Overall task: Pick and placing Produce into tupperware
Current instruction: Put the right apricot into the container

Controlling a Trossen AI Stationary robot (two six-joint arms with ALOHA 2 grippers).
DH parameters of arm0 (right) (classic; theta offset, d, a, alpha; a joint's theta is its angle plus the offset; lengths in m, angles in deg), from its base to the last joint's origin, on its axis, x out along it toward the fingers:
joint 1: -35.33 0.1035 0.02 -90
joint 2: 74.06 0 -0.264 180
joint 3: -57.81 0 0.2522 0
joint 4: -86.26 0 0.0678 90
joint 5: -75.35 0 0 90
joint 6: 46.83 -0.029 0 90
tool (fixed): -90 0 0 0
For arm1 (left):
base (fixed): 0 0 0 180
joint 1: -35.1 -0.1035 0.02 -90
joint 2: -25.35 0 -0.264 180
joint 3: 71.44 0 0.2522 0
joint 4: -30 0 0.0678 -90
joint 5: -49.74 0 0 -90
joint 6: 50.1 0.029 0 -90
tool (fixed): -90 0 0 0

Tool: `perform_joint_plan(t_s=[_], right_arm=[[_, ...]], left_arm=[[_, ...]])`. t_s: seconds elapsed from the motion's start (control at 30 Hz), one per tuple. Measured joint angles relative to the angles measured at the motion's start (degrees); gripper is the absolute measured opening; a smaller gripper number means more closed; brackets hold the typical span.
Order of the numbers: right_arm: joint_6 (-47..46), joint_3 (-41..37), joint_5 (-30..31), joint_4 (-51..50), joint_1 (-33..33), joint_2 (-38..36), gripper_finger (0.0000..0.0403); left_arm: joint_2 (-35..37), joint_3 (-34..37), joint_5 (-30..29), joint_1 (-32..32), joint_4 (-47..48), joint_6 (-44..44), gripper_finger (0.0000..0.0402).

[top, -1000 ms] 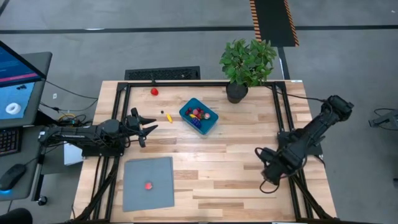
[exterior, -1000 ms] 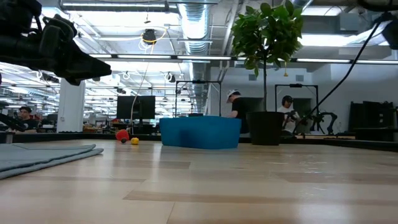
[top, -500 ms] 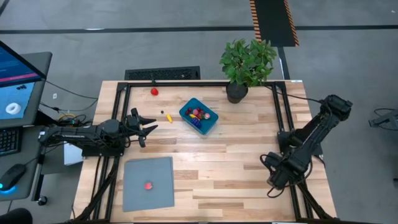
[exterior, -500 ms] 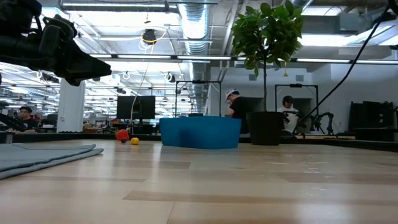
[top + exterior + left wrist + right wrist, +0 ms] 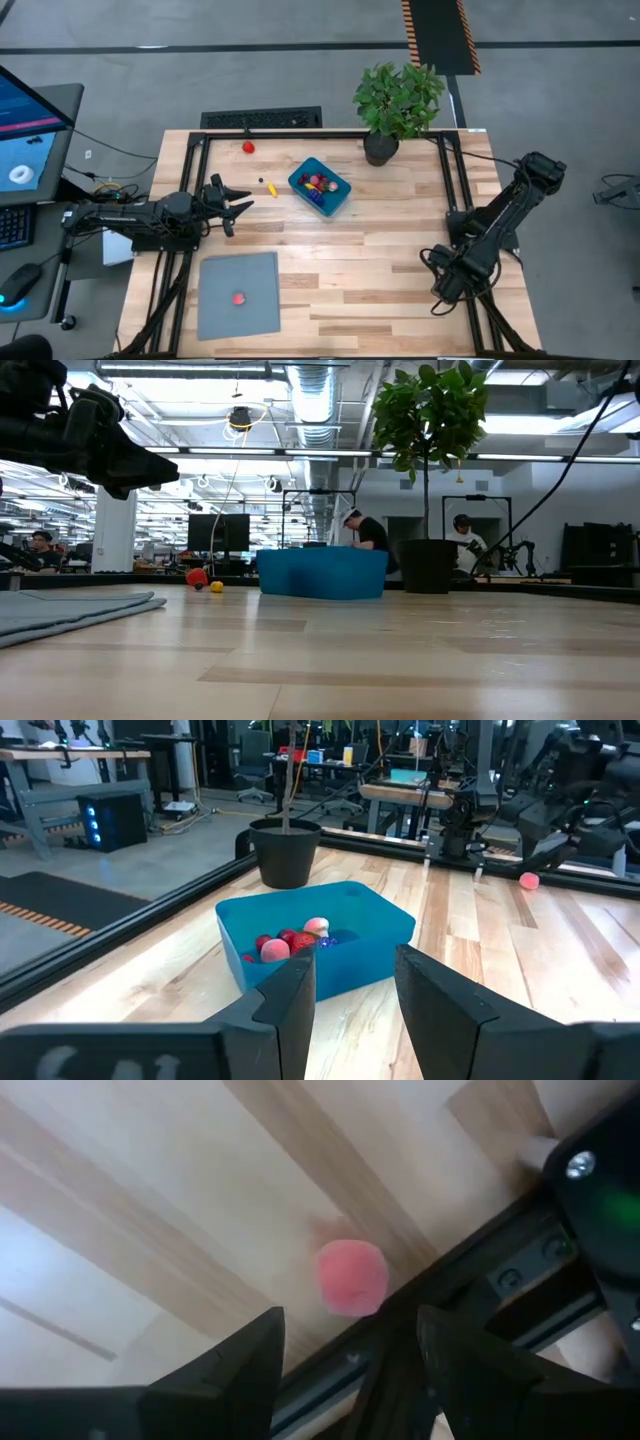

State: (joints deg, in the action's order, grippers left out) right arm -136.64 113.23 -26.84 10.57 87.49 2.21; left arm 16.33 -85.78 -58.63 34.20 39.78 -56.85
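The teal tupperware (image 5: 320, 186) sits far of the table's centre and holds several small red, pink and purple pieces (image 5: 292, 942). Loose produce lies on the wood: a red piece (image 5: 248, 147) near the far edge, a yellow one (image 5: 272, 189) left of the tupperware, and a red one (image 5: 239, 297) on the grey sheet. A pink ball (image 5: 351, 1277) rests beside the right frame rail. My right gripper (image 5: 350, 1342) hovers open just above it, touching nothing. My left gripper (image 5: 236, 205) waits open, left of the tupperware, raised off the table.
A potted plant (image 5: 396, 105) stands at the far edge, right of the tupperware. The flat grey sheet (image 5: 238, 294) lies near the left near corner. Black frame rails (image 5: 470, 1295) run along the table's edges. People move in the room beyond (image 5: 368, 536).
My right gripper has moved toward the table's near right corner and lower, and is still moving over the pink ball. My left arm has kept still. A person in the room behind has shifted.
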Motion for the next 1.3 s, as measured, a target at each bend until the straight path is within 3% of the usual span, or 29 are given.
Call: perform_joint_plan(t_s=[1.0,1.13,1.3], right_arm=[[-3.7,-3.1,0.1,4.2,0.9,0.0,0.0253],[-7.4,-6.3,-4.0,8.0,1.0,0.0,0.0253],[-6.6,-7.1,-3.2,10.5,1.6,0.0,0.0253]], left_arm=[[0.0,0.0,0.0,0.0,0.0,-0.8,0.013],[0.0,0.0,0.0,0.0,0.0,-0.8,0.013],[0.0,0.0,0.0,0.0,0.0,-0.8,0.013]])
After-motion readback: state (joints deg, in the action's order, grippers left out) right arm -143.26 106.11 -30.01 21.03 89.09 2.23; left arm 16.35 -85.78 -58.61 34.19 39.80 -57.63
